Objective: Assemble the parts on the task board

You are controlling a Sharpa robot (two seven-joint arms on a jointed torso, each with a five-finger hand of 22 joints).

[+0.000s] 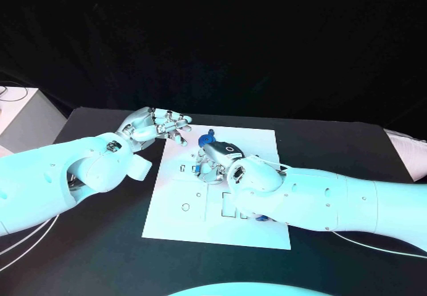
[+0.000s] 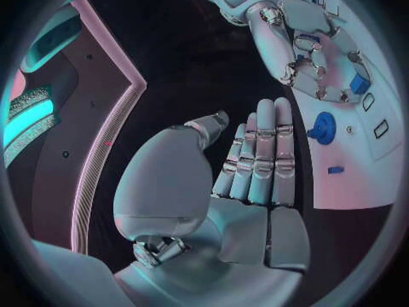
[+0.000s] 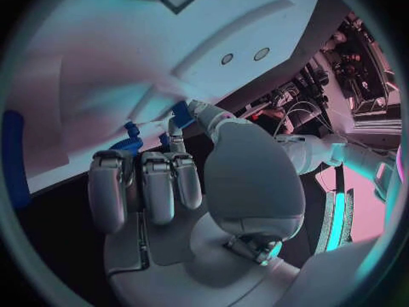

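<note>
- The task board (image 1: 178, 222), a white plate, lies in the middle of the black table (image 1: 89, 265), with both white arms reaching over it.
- The left hand (image 1: 158, 126) hovers at the board's far left corner, its fingers (image 2: 260, 150) straight and side by side, holding nothing.
- The right hand (image 1: 213, 161) is low over the middle of the board, palm down; in the left wrist view its fingers (image 2: 320, 61) are bent around a blue part (image 2: 360, 84).
- That hand grips the part.
- A round blue part (image 2: 323, 127) sits on the board near the far edge, between the 2 hands.
- A small blue part (image 2: 336, 170) lies on the board apart from it.
- Another blue part (image 1: 261, 217) shows at the board's right edge, under the right arm.
</note>
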